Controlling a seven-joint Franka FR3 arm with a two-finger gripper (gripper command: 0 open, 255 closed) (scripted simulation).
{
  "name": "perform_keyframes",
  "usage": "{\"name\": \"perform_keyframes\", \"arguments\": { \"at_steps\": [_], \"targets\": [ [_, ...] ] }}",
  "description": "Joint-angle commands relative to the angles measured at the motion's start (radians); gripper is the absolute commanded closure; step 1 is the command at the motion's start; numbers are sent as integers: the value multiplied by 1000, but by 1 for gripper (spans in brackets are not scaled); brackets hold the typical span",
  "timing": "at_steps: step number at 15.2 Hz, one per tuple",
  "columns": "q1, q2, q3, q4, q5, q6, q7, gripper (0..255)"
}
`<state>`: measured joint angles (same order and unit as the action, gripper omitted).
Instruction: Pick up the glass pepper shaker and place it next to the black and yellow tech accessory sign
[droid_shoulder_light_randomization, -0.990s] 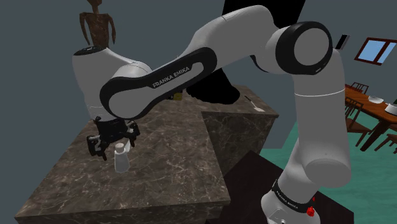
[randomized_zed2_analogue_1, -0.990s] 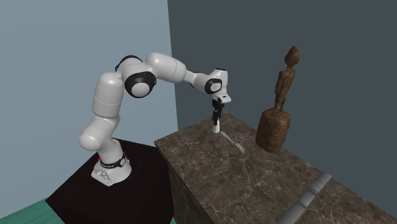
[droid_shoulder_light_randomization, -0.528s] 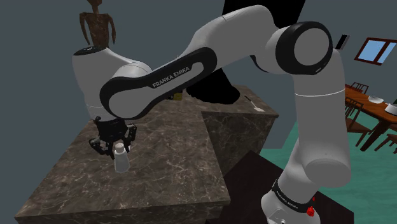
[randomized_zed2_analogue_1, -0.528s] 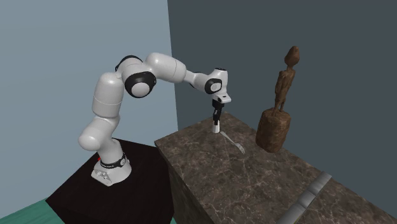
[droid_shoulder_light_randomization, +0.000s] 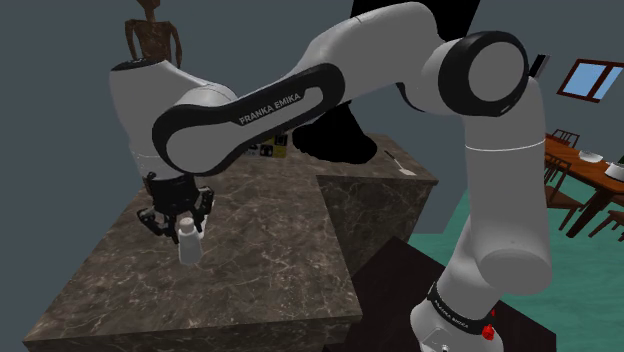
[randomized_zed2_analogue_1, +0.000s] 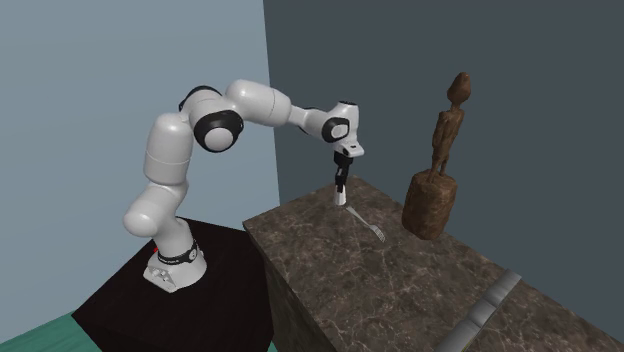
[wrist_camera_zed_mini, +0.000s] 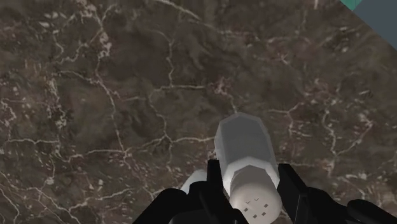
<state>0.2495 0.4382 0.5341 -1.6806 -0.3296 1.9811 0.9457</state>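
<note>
The black jaws are clamped on the pale, white-capped pepper shaker (wrist_camera_zed_mini: 245, 150), just above the dark marbled bench (droid_shoulder_light_randomization: 270, 260). It should stay upright (the grip sits near the cap) while travelling toward one o'clock in the shoulder view, to the small black-and-yellow sign (droid_shoulder_light_randomization: 272, 151).

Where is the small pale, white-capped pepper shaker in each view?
Shoulder view: small pale white-capped pepper shaker lower left, under the black gripper.
Second exterior view: upper centre, under the gripper.
Wrist view: clasped between the gripper's fingertips.
Shared landmark: dark veined marble counter.
</note>
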Motion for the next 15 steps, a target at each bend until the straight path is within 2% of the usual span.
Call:
{"name": "perform_keyframes", "arguments": {
  "at_steps": [1,15],
  "targets": [
    [-3,-14,4,8,9,-20,-6,255],
    [-3,-64,22,130,46,-182,-42,255]
  ]
}}
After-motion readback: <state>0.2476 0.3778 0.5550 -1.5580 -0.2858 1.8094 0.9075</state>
